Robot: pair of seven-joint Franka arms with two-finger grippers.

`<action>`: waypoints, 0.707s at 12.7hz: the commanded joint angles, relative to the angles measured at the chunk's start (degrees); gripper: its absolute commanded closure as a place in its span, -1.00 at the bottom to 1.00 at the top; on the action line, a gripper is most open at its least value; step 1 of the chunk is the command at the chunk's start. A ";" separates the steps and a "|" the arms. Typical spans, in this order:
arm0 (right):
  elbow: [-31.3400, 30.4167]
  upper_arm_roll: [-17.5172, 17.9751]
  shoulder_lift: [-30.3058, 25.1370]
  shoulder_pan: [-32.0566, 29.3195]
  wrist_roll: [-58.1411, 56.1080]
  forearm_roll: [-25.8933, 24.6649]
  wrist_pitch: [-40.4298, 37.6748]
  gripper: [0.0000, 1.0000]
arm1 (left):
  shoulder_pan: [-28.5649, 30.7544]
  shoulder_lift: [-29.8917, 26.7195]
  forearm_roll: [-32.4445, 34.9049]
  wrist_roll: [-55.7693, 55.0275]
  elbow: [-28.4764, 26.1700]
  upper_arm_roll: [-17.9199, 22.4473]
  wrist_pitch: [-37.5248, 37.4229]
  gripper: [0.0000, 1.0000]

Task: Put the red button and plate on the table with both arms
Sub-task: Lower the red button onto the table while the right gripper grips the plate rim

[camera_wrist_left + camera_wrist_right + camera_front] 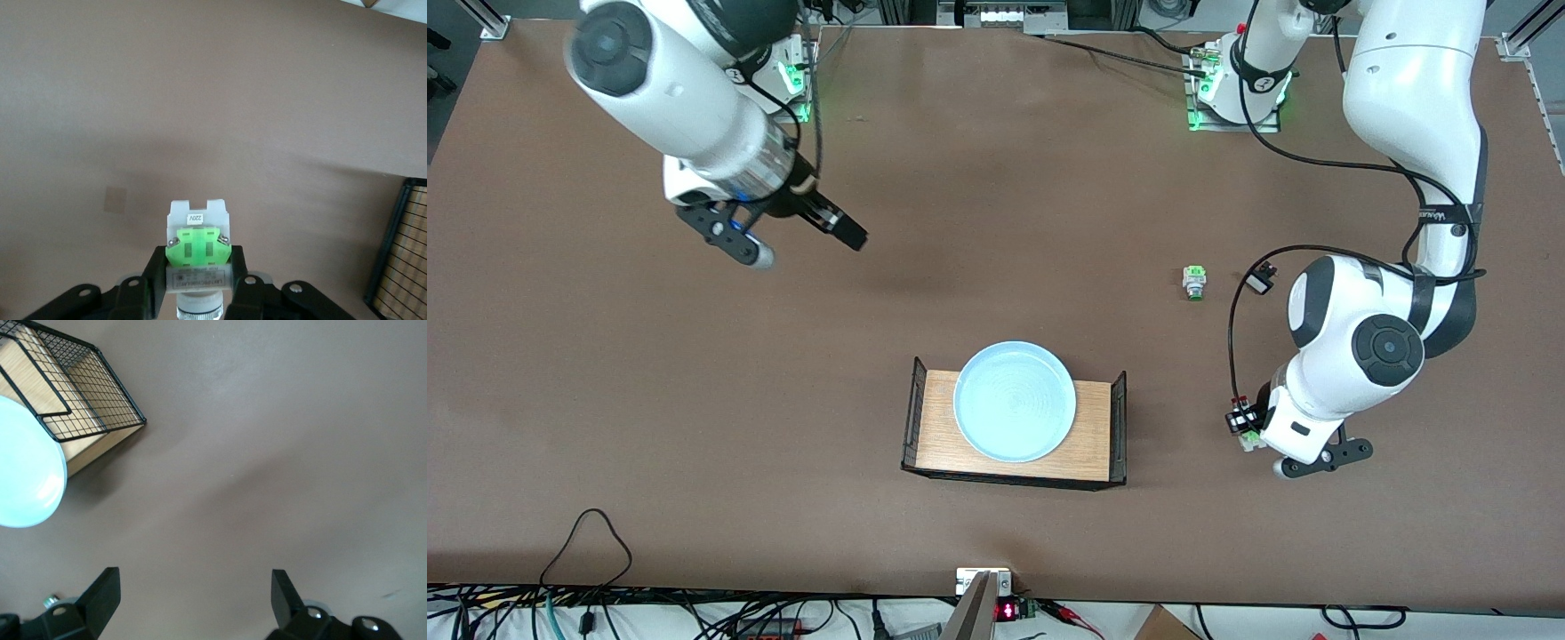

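A: Red button [198,263] first: we see it clenched in the left gripper [1243,425], green block end showing between the 2 fingers [155,280] in the left wrist view. In the front view the gripper is over bare table [996,178] toward the left arm's end, beside the tray's wire end.

B: And the plate [1015,413]?

A: We find it lying on the small wooden tray [1092,427], its rim reaching past the tray's edge on the base side. The tray has 2 black wire ends and sits nearer the front camera than the other things on the table.

B: What about the right gripper [796,238]?

A: We see it released, its 2 fingers [101,593] spread wide with nothing between them. It hangs over bare table toward the right arm's end, well apart from the tray. Its wrist view catches one wire end of the tray and part of the plate.

B: Anything else?

A: We count 1 green-capped switch [1193,283] lying on the table, farther from the front camera than the left gripper, and 1 small black-and-white switch [1259,282] just beside it.
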 commanded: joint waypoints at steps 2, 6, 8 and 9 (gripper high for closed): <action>9.35 -0.49 7.55 2.53 8.33 1.00 0.15 -1.00 | 2.32 -2.17 -0.92 5.79 -7.92 -0.43 8.98 0.81; 14.46 -0.49 13.18 5.69 15.88 1.09 6.28 -1.00 | 4.16 -2.17 -1.10 11.42 -9.69 -0.43 9.71 0.80; 14.46 -0.49 14.85 6.40 19.49 1.17 10.85 -1.00 | 4.87 -2.17 -1.10 12.83 -11.53 -0.52 10.84 0.79; 14.73 -0.49 15.56 6.67 21.16 1.17 12.70 -1.00 | 5.13 -2.17 -1.10 13.27 -12.93 -0.52 12.76 0.79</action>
